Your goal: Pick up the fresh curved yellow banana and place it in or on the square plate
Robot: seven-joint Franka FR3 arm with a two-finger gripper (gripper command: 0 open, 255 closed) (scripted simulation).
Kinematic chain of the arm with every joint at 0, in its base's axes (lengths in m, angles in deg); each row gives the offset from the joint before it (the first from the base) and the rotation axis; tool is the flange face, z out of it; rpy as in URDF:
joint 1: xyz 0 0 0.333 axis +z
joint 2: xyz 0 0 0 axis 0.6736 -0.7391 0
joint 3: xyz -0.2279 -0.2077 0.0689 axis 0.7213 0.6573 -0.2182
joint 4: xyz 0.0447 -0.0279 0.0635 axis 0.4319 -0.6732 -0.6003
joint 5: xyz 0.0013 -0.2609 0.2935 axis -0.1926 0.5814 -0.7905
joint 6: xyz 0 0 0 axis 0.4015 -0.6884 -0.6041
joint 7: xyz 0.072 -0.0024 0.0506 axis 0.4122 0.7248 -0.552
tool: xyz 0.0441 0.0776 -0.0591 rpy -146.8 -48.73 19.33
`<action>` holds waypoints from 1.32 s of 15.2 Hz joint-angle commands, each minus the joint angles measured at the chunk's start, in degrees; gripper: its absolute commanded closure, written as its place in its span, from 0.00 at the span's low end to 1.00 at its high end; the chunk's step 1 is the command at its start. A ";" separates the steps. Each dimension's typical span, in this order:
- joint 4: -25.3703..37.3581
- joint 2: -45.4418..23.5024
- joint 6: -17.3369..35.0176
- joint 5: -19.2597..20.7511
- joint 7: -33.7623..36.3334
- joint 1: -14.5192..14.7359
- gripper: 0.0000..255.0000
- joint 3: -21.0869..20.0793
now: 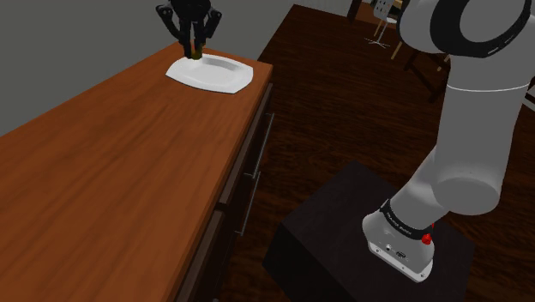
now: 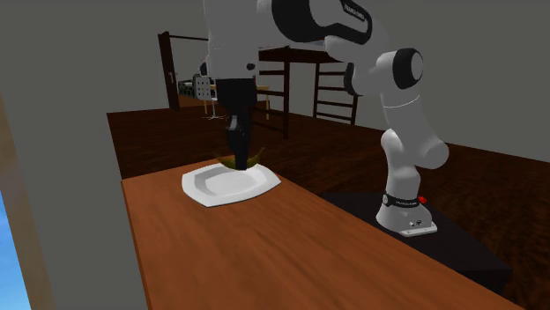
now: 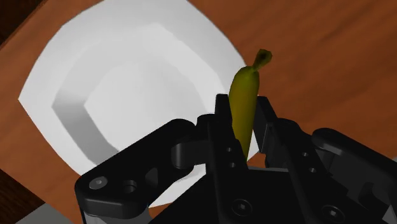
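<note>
The banana is clasped between the two black fingers of the gripper, which are closed narrowly about its middle, with the stem end pointing away from the hand. It is held low over the white square plate, above the rim rather than the hollow centre (whether the fruit's underside touches the rim cannot be told). In the shoulder view the plate is seen lying at the far end of the wooden counter. The carrying step is judged to be all but done, and the placing step is in hand. For the next move, a small shift toward the plate's middle would be called for, then a gentle lowering and an opening of the fingers, so that the curved fruit is not left to roll off the sloped rim onto the wood.
</note>
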 commanded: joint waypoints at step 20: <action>-13.74 2.92 10.94 -1.80 -8.53 -8.70 1.00 2.03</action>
